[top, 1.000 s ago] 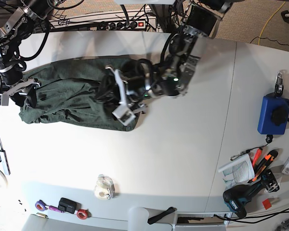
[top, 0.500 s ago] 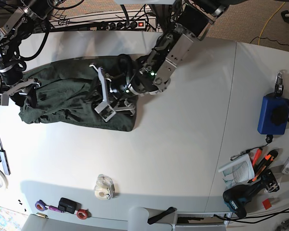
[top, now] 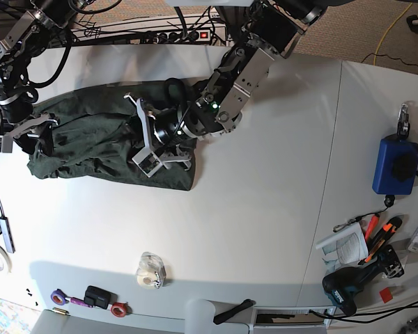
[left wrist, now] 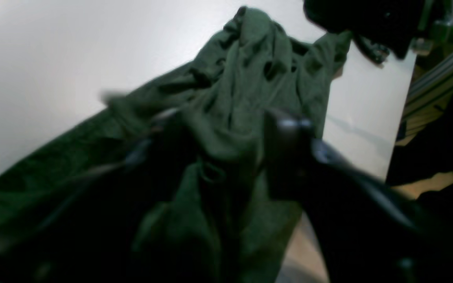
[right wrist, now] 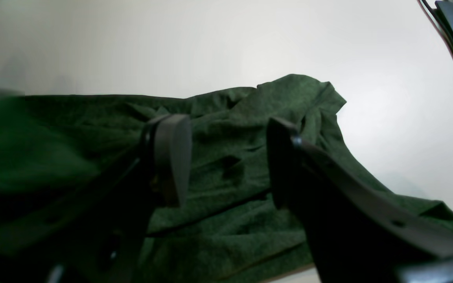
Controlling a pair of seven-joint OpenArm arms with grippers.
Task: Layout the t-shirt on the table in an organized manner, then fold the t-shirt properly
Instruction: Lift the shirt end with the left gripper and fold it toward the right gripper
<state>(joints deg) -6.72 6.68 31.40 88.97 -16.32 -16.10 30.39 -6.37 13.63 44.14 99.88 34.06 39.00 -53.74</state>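
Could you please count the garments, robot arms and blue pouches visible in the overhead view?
Garments: 1, the t-shirt
Robot arms: 2, the left arm and the right arm
Blue pouches: 1, the blue pouch
Total: 4

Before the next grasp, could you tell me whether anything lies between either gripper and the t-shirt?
Nothing visible does. The left gripper sits over the t-shirt, and the right gripper hovers with open jaws directly above the cloth. The table around the shirt holds other items.
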